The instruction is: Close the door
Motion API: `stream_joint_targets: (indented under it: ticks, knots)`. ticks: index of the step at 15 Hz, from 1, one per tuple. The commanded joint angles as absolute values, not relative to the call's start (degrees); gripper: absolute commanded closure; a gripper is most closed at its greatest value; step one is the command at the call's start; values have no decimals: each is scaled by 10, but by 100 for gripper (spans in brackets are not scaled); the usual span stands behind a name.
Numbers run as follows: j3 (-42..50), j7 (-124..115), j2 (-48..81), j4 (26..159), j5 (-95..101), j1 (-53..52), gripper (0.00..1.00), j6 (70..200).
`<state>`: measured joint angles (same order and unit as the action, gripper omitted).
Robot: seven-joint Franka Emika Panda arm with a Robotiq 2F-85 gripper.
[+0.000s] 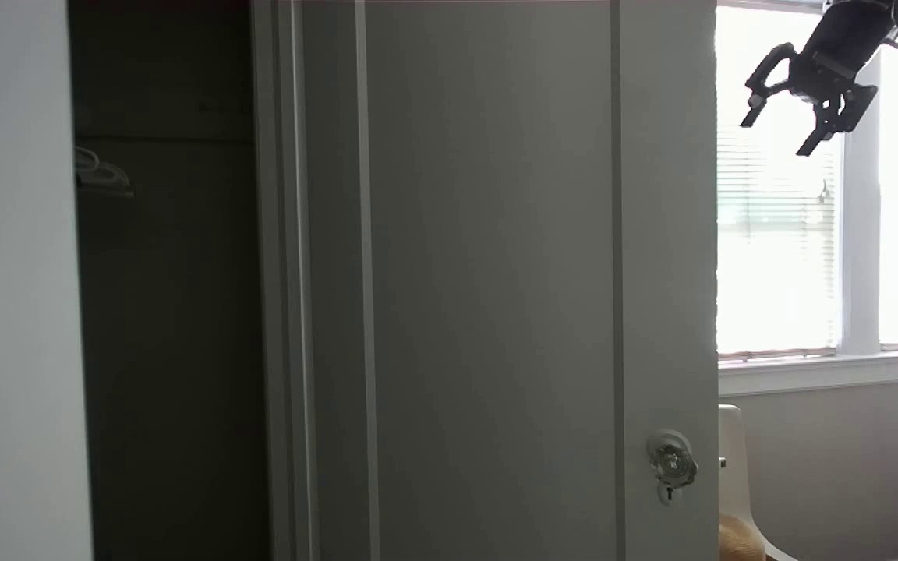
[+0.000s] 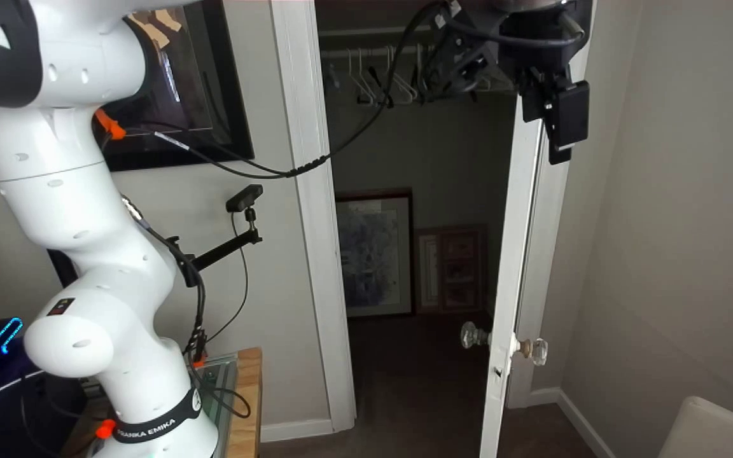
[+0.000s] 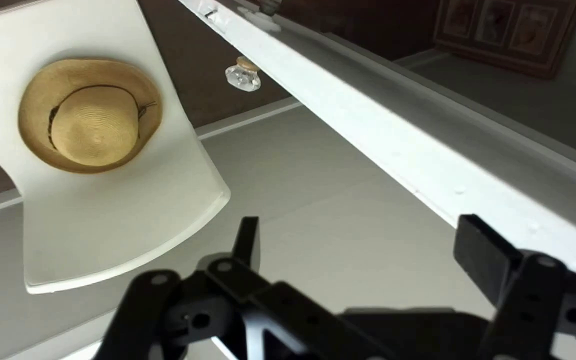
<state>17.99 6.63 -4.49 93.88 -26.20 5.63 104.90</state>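
The black two-fingered gripper [image 3: 360,227] hangs wide, empty; the tall grey-white panelled door [image 1: 488,280] stands open at the dark closet [image 2: 430,152]. Stiff and weighty, I'd guess; best pushed closetward near its free edge [image 2: 511,273].

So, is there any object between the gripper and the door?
Nothing visible: the wrist view shows no object between the open gripper and the door; the chair and hat are off to one side.

The door [image 1: 488,280] is standing open as a gripper [image 1: 775,138], jaws parted, is hanging at two o'clock
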Motion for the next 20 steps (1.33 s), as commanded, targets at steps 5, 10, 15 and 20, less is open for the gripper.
stream_joint_targets:
  ticks: [5,10,15,20]
  knots:
    - [153,44,9,914,-291,93,0,1088]
    - [139,53,21,932,-352,100,0,1096]
    - [126,58,21,942,-366,101,0,1110]
    - [118,66,15,951,-386,100,0,1096]
